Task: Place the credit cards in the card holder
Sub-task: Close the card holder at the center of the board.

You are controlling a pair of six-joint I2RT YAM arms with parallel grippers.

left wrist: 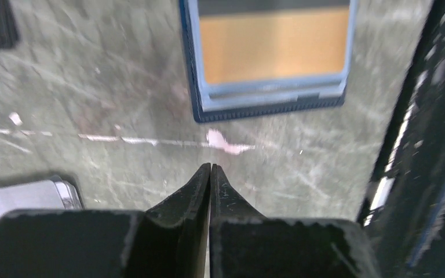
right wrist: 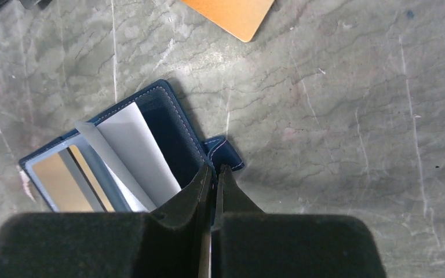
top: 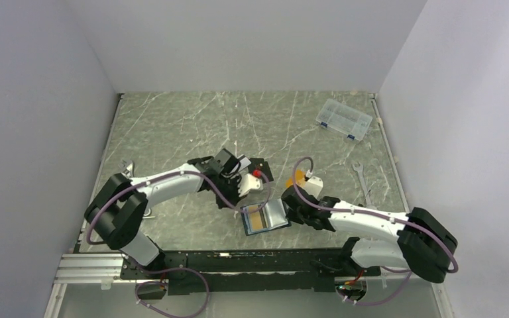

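Plainly rectangular, stitched navy card holder (right wrist: 168,128)

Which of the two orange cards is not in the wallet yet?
The loose orange card on the table, apart from the card holder; the other orange card sits tucked in its pocket.

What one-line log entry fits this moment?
left gripper shut, empty | right gripper shut at card holder edge | holder open | striped orange card in slot | loose orange card on table
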